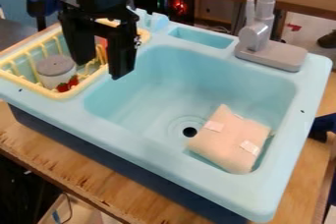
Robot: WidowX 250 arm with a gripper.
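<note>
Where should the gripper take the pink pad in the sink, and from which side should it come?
Probably best by the pink pad's far corner, with the gripper coming from above, fingers either side. That corner narrows and points into the open basin, while the near and right edges lie close to the sink walls, leaving less room.

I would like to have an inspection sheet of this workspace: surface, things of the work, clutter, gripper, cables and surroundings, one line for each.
Surface: wooden table, dark marks along its near edge; blue toy sink on it.
Work things: yellow rack, holding a grey-lidded container and red strawberries.
Clutter: peach cloth-like item in the basin, beside the drain hole.
Gripper: open, over the rack's basin side; no grasp seen.
Cables: thin one below the table, lower left.
Surroundings: red light behind the sink.
</note>
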